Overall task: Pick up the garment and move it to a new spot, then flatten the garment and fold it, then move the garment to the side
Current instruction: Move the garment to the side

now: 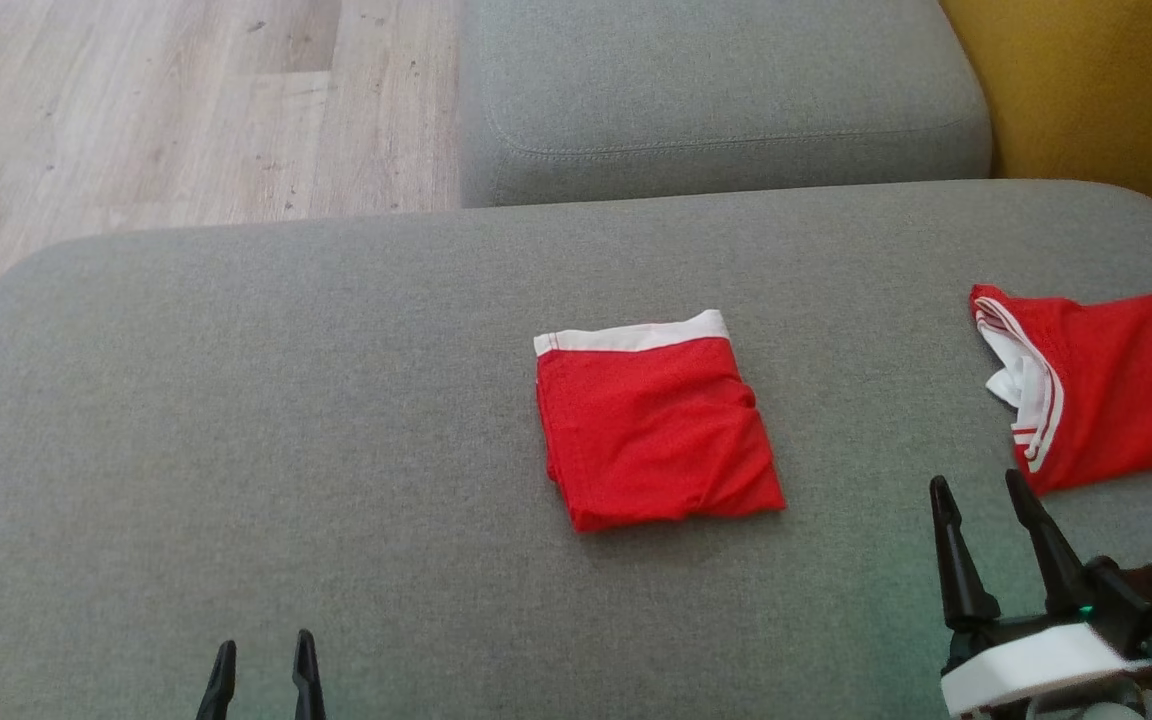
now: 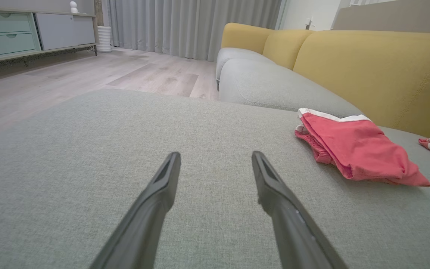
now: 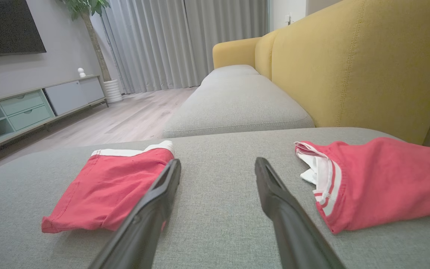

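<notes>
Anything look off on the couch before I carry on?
Nothing spilled or damaged. The folded red garment sits slightly askew on the couch, its near edge rumpled. A second red garment lies crumpled to the right, white-striped trim turned out. The left hand and right hand are open, clear of cloth.

A home living room: sofa [image 3: 349, 74], curtains [image 3: 170, 45], TV cabinet [image 3: 32, 108]

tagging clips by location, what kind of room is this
Most likely a home living room: a grey and yellow sofa, a low cabinet under a wall-mounted TV, and floor-length curtains.
</notes>
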Available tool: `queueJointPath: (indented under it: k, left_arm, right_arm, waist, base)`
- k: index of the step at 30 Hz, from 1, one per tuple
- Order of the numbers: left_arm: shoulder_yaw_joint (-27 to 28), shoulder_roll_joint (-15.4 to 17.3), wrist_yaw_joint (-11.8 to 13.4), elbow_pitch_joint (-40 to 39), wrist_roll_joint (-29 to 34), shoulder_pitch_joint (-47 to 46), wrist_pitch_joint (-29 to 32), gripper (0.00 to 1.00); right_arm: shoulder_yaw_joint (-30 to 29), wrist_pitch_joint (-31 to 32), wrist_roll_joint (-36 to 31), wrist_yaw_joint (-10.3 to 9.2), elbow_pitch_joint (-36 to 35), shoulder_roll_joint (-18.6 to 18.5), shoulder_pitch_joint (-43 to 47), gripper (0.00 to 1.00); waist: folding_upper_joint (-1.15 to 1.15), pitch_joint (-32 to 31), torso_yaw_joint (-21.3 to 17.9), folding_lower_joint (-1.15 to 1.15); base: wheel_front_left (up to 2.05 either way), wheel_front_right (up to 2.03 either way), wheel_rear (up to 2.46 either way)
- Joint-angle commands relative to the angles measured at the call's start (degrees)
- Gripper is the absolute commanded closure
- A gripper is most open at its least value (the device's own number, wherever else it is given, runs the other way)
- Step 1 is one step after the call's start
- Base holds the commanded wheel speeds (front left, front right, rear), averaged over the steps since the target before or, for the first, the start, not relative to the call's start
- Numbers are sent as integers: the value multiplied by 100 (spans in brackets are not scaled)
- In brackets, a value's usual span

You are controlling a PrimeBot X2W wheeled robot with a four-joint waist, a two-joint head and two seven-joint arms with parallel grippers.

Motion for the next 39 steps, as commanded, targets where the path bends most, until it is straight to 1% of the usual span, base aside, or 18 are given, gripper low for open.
queueJointPath:
  k: [1, 6, 9, 11, 13, 14, 17, 18, 20, 22, 25, 29, 32, 34, 35, 36, 39]
  left_arm:
    - [187, -31, 0, -181, 39, -108, -30, 0]
    - [176, -31, 4, -193, 30, -111, -30, 0]
    - [139, -31, 15, -211, 28, -127, -30, 0]
    - [81, -31, 15, -210, 28, -160, -30, 0]
    - [6, -31, 16, -205, 5, -213, -30, 0]
    - [-30, -31, 24, -203, -15, -245, -30, 0]
    - [-174, -31, 39, -187, -65, -364, -30, 0]
    - [-174, -31, 39, -187, -65, -364, -30, 0]
    - [-279, -31, 45, -151, -113, -461, -30, 0]
    - [-401, -31, 60, -115, -154, -544, -30, 0]
    - [-586, -31, 95, -77, -197, -616, -30, 0]
    - [-720, -31, 131, -43, -246, -687, -30, 0]
    - [-755, -31, 146, -25, -258, -710, -30, 0]
    - [-772, -31, 157, -23, -261, -715, -30, 0]
    - [-775, -31, 170, -33, -265, -713, -30, 0]
    - [-771, -31, 193, -54, -276, -711, -30, 0]
    - [-772, -31, 228, -117, -311, -692, -30, 0]
  right_arm:
    - [111, 10, -17, 39, -191, -96, -182, 0]
    - [175, 91, 64, 39, -273, -97, -254, 0]
    - [235, 389, 396, 39, -441, -84, -465, 0]
    - [337, 956, 711, 39, -461, -108, -673, 0]
    - [414, 1677, 939, 39, -375, -162, -958, 0]
    - [445, 2069, 1110, 39, -283, -127, -1127, 0]
    - [312, 3064, 1336, 39, 230, 72, -1732, 0]
    - [312, 3064, 1336, 39, 230, 72, -1732, 0]
    - [169, 3499, 1395, 39, 708, 246, -2136, 0]
    - [-15, 3762, 1384, 39, 1258, 382, -2478, 0]
    - [-300, 3835, 1154, 39, 2077, 484, -2889, 0]
    - [-667, 3661, 773, 39, 2992, 533, -3305, 0]
    - [-875, 3600, 724, 39, 3575, 554, -3508, 0]
    - [-912, 3619, 867, 39, 3894, 562, -3619, 0]
    - [-844, 3603, 991, 39, 3990, 563, -3676, 73]
    - [-786, 3557, 1137, 39, 4053, 564, -3737, 100]
    - [-524, 3504, 1423, 39, 4109, 565, -3920, 100]
  waist:
    - [0, 2, 2, 0]
    - [0, 23, 12, 0]
    - [0, 82, 34, 0]
    - [0, 129, 80, 0]
    - [0, 192, 164, 0]
    - [0, 225, 210, 0]
    - [0, 352, 406, 0]
    - [0, 352, 406, 0]
    - [0, 428, 572, 0]
    - [0, 485, 747, 0]
    - [0, 543, 1001, 0]
    - [0, 630, 1275, 0]
    - [0, 657, 1392, 0]
    - [0, 660, 1419, 0]
    - [0, 670, 1412, 0]
    - [0, 682, 1371, 0]
    - [0, 717, 1120, 0]
  base:
    - [0, 0, 0]
    - [0, 0, 0]
    - [0, 0, 0]
    - [0, 0, 0]
    - [0, 0, 0]
    - [0, 0, 0]
    - [0, 0, 0]
    - [0, 0, 0]
    - [0, 0, 0]
    - [0, 0, 0]
    - [0, 0, 0]
    - [0, 0, 0]
    - [0, 0, 0]
    - [0, 0, 0]
    - [0, 0, 0]
    - [0, 0, 0]
    - [0, 0, 0]
